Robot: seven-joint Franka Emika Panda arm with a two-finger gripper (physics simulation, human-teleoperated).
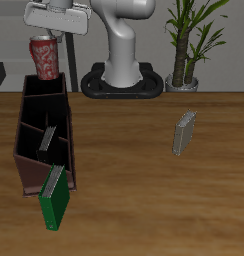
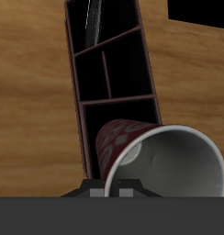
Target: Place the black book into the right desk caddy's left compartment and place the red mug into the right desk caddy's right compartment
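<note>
Long dark brown wooden desk caddy (image 1: 44,135) stands on the wooden tabletop (image 1: 154,190). Dark red speckled mug (image 1: 45,55), white inside, hangs tilted above the caddy's rear square section, clamped in the hand (image 1: 52,30).

The arm reaches forward and low, wrist pointing down, jaws of the gripper (image 1: 46,42) clamped on the mug's rim.

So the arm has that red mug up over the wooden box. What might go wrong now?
Two risks, I think.

The red mug hangs in the gripper above the right desk caddy, and its square end section looks barely wider than the mug. Slightly off, it could catch the rim and tip.

The green book stands just in front of the caddy's near end; a knock could topple it.
</note>
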